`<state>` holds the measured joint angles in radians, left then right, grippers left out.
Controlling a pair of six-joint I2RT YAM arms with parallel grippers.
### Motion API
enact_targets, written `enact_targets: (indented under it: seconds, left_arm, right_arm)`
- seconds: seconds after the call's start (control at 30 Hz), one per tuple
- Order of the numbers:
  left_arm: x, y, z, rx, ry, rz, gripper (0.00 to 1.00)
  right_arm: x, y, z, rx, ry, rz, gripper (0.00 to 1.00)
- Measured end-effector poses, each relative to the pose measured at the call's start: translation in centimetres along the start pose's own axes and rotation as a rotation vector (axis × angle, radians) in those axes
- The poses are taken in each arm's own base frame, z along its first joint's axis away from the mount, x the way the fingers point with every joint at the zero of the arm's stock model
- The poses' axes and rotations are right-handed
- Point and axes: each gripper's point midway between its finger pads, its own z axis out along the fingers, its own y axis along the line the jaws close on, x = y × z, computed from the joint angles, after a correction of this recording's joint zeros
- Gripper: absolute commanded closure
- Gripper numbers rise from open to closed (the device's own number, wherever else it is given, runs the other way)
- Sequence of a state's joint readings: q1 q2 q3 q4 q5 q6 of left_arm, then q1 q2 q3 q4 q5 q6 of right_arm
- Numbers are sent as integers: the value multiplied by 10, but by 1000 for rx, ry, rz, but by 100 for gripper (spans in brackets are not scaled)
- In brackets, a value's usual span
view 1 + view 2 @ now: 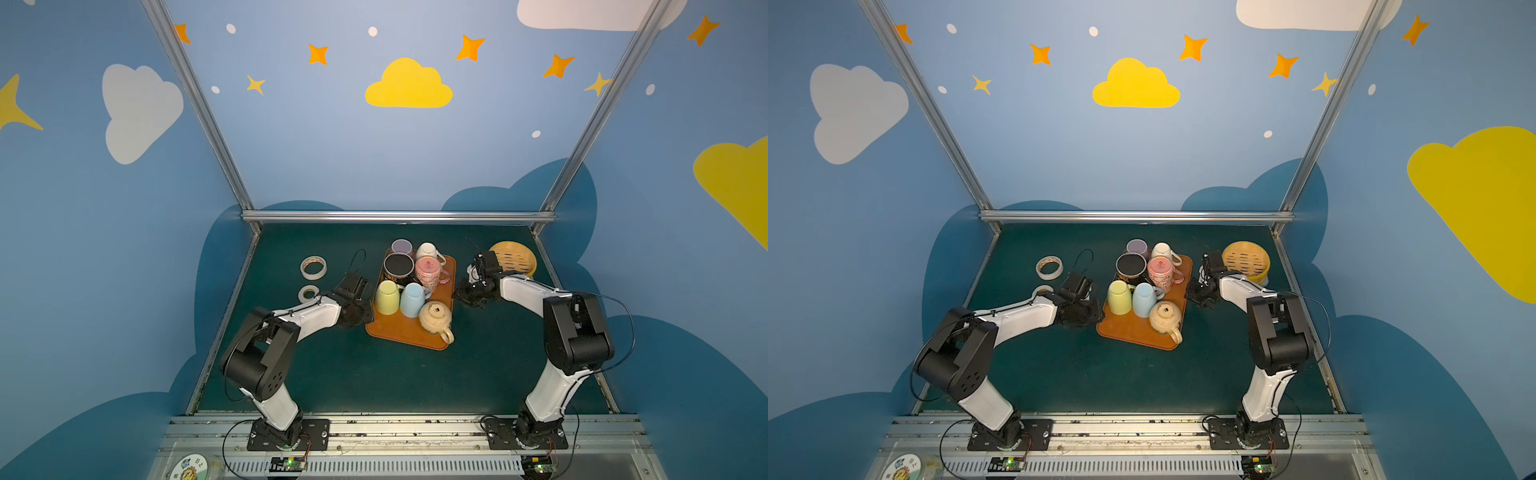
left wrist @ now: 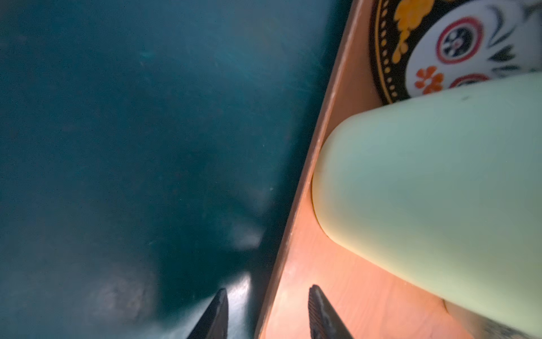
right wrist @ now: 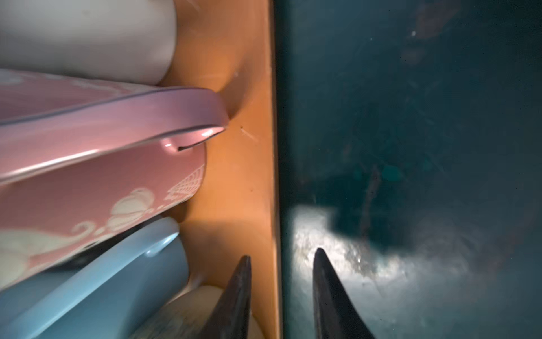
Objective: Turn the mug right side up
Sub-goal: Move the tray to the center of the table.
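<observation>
Orange tray [image 1: 399, 332], centre frame, carries the upside-down yellow mug [image 1: 387, 297], just right of the left pincer [image 1: 369, 316]. That and the right pincer [image 1: 459, 294] straddle opposite tray rims, jaws narrowly parted, gripping nothing.

Evenly lit top views, wide-angle bending at edges, dim blurred wrist views, glare on mat [image 3: 322, 234]
</observation>
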<state>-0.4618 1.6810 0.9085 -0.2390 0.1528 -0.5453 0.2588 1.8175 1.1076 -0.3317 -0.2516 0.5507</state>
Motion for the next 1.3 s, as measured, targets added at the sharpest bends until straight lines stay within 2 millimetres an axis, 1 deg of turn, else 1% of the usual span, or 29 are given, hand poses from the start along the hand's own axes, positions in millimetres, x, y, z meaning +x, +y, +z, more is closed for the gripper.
enact_targets:
  seconds: [0.13, 0.37, 0.4, 0.63, 0.67, 0.73, 0.8, 1.17, 1.27, 1.3]
  left_arm:
    - [-1, -5, 8, -2, 7, 16, 62]
    - [-6, -13, 15, -1, 5, 31, 72]
    - [-7, -13, 16, -7, 6, 33, 74]
    - [-6, -7, 16, -37, 4, 38, 85]
    - [-6, -6, 16, -41, 3, 38, 87]
    - [-6, -5, 16, -47, 1, 38, 90]
    - [-5, -4, 16, -52, -4, 56, 96]
    - [-3, -5, 14, -57, -75, 112, 96]
    - [-1, -4, 13, -56, -107, 120, 96]
    - [3, -4, 12, -51, -106, 119, 96]
  right_arm:
    - [2, -4, 12, 11, 22, 4, 76]
    - [-6, 3, 18, -3, 8, -6, 81]
    - [-6, 3, 19, -4, 8, -6, 83]
    - [-7, 7, 25, -6, 9, -16, 91]
    - [-7, 7, 25, -5, 9, -15, 95]
    - [-7, 6, 25, -1, 8, -14, 99]
    - [-8, 6, 25, 0, 8, -15, 100]
    - [-7, 7, 25, 6, 5, -21, 100]
    - [-6, 7, 25, 9, -1, -26, 100]
    - [-6, 7, 25, 9, -6, -30, 100]
